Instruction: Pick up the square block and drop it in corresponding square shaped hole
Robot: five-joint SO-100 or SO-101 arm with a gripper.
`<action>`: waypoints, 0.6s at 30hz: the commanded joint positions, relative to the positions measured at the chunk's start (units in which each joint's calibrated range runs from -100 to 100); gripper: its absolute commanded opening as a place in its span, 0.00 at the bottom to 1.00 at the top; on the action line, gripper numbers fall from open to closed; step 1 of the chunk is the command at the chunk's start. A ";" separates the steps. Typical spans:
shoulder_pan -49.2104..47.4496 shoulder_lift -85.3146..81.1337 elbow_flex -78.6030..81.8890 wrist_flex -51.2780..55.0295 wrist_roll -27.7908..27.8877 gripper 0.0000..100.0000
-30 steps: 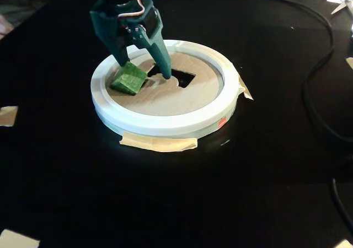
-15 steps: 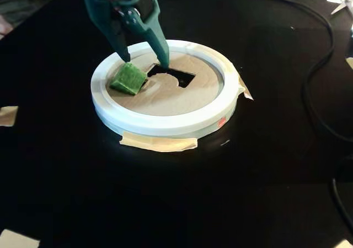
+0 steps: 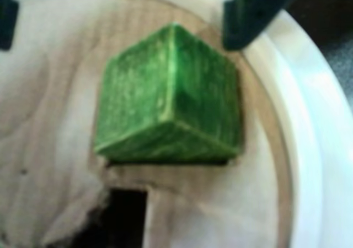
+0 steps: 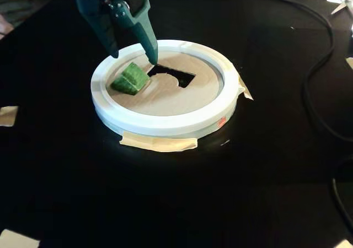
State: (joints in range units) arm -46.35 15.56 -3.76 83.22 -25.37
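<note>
Pincer half open, empty, hanging over disc's back-left; green cube tilted, sunk partway into tan disc near white ring; wrist view shows cube wedged, dark cutout just beside; fixed view shows black tabletop, tape, cable.

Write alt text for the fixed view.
A green cube sits tilted on a tan disc inside a white ring, beside a dark cutout. The dark green hand hangs open above it, on a black table.
</note>
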 commanded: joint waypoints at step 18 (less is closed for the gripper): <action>4.78 7.50 1.94 -14.43 3.03 0.63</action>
State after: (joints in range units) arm -45.55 23.58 -2.98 73.62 -24.15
